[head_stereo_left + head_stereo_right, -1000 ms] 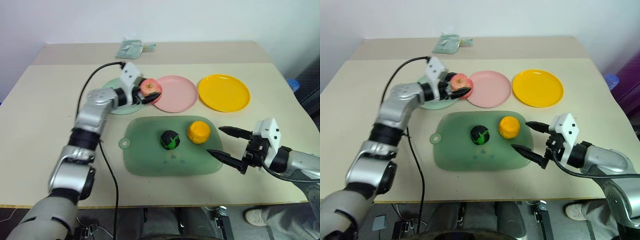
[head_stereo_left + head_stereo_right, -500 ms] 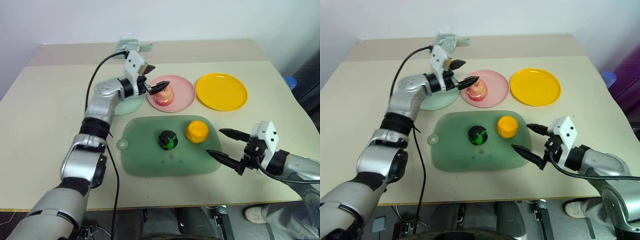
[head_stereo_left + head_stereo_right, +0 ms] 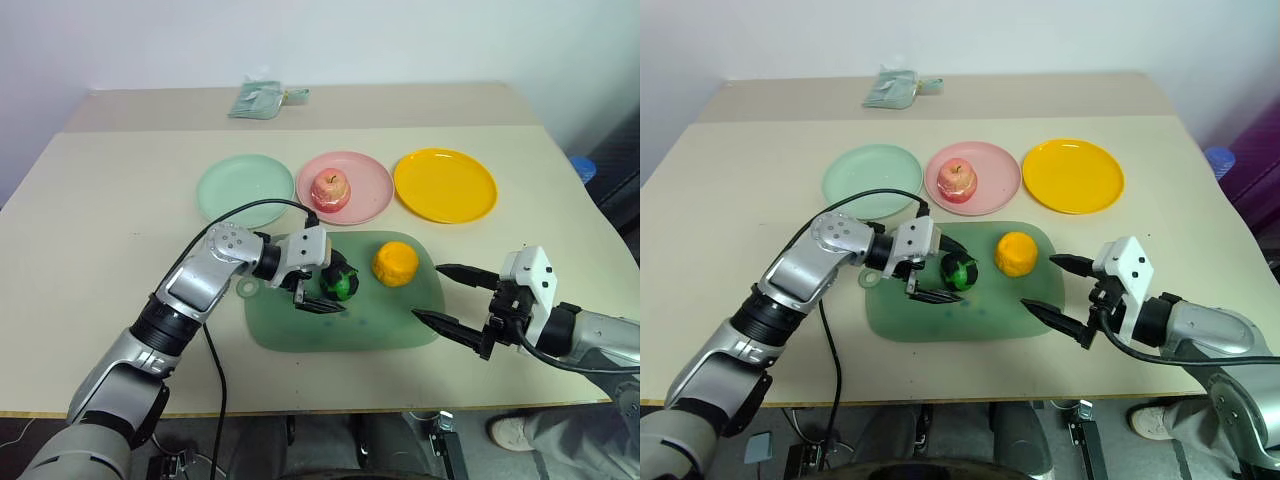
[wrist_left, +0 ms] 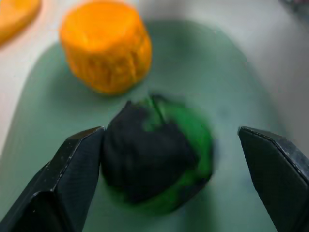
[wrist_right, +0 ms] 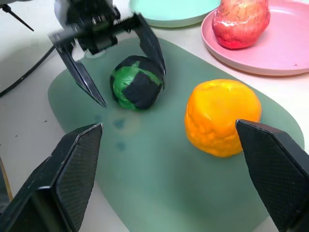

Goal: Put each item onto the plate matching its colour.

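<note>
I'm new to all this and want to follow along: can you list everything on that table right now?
apple: one, pink-red, upright on the pink plate.
ball: one, dark green and black, on the tray, between the left gripper's fingers.
fruit: one, yellow-orange, on the tray's far right part.
plates: three in a row, mint green, pink, yellow.
tray: one, translucent green, nearer than the plates.
packet: one, pale green, at the table's far edge.
table: one, beige.
left gripper: open, around the ball.
right gripper: open, at the tray's right edge.
</note>
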Robot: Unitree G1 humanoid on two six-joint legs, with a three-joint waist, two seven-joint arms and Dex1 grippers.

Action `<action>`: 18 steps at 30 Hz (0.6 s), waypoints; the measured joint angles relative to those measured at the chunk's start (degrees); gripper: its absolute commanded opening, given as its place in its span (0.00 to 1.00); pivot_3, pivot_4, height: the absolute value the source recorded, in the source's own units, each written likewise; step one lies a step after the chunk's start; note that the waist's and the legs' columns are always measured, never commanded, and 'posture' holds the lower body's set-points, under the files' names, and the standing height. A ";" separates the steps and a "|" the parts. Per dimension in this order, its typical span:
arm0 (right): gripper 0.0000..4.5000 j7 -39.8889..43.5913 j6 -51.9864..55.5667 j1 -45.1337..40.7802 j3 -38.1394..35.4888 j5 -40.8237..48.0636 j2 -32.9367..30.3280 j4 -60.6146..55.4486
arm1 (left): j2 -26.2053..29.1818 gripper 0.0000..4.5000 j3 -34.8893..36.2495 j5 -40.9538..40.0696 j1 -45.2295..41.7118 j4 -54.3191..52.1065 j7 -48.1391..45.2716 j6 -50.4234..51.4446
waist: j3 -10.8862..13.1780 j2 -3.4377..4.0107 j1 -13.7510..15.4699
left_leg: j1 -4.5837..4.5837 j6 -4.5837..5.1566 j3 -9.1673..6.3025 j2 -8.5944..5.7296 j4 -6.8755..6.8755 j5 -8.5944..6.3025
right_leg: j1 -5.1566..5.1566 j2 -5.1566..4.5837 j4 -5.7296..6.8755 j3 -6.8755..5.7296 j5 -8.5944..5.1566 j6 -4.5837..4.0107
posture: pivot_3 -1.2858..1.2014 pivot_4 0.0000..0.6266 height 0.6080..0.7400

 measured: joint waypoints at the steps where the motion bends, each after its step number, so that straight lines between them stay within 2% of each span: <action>1: 1.00 0.01 -0.02 0.04 0.00 0.00 0.06 0.01 | -0.14 0.70 0.01 0.20 0.17 0.45 0.34 -0.14 | 0.00 0.00 -0.03 | 0.00 0.00 -0.01 0.01 0.00 0.00 | -0.01 0.00 0.00 0.00 0.00 0.00 | 0.52 0.24 1.00; 2: 1.00 0.03 -0.11 0.15 0.00 -0.02 0.07 0.03 | -0.55 0.60 0.59 -0.34 0.37 0.39 0.68 0.08 | 0.00 0.00 -0.01 | 0.00 0.00 -0.02 0.02 -0.01 0.00 | -0.01 0.00 0.01 0.00 0.00 0.00 | 0.52 0.24 1.00; 4: 1.00 0.09 -0.38 0.35 -0.04 -0.06 0.10 0.04 | -1.66 0.60 2.91 -2.79 0.59 0.23 1.15 1.84 | 0.00 0.00 0.01 | -0.01 0.00 -0.03 0.03 0.00 0.00 | -0.01 -0.01 0.01 0.00 0.00 0.00 | 0.52 0.24 1.00; 7: 1.00 0.10 -0.71 1.37 -0.11 -0.13 0.22 0.04 | -3.52 0.60 12.54 -9.92 -0.42 0.67 4.61 6.63 | 0.01 -0.02 0.03 | -0.04 0.00 -0.08 0.05 0.01 0.00 | -0.04 -0.02 0.02 0.00 0.00 0.00 | 0.52 0.24 1.00; 9: 1.00 -0.01 -0.85 1.47 -0.14 -0.15 0.42 0.04 | -3.44 0.60 17.33 -11.56 -2.37 2.41 7.50 7.43 | 0.01 -0.02 0.02 | -0.03 0.00 -0.08 0.04 0.01 0.00 | -0.03 -0.02 0.02 -0.01 0.00 0.00 | 0.52 0.24 1.00; 14: 1.00 -0.89 -1.05 -0.42 0.10 -0.25 0.49 0.22 | 0.29 0.60 24.93 -4.61 -11.07 22.83 26.24 4.84 | 0.01 -0.02 -0.39 | 0.03 0.01 -0.07 0.01 -0.02 0.00 | -0.09 0.02 0.06 0.02 0.00 0.00 | 0.52 0.24 1.00; 17: 1.00 -1.05 -1.08 -2.60 0.90 -0.58 0.49 1.40 | 0.66 0.60 26.08 -1.63 -12.54 32.10 31.28 1.69 | 0.01 -0.03 0.10 | -0.06 0.02 -0.07 -0.03 -0.02 -0.01 | -0.11 -0.08 0.00 0.00 0.00 0.01 | 0.52 0.24 1.00; 18: 1.00 -1.08 -1.14 -3.53 1.51 -0.66 0.50 1.80 | 0.42 0.66 25.95 -0.78 -12.54 34.79 31.74 0.45 | 0.01 -0.04 0.30 | -0.09 0.02 -0.06 -0.05 0.00 -0.01 | -0.11 -0.12 0.00 -0.01 0.01 0.02 | 0.52 0.24 1.00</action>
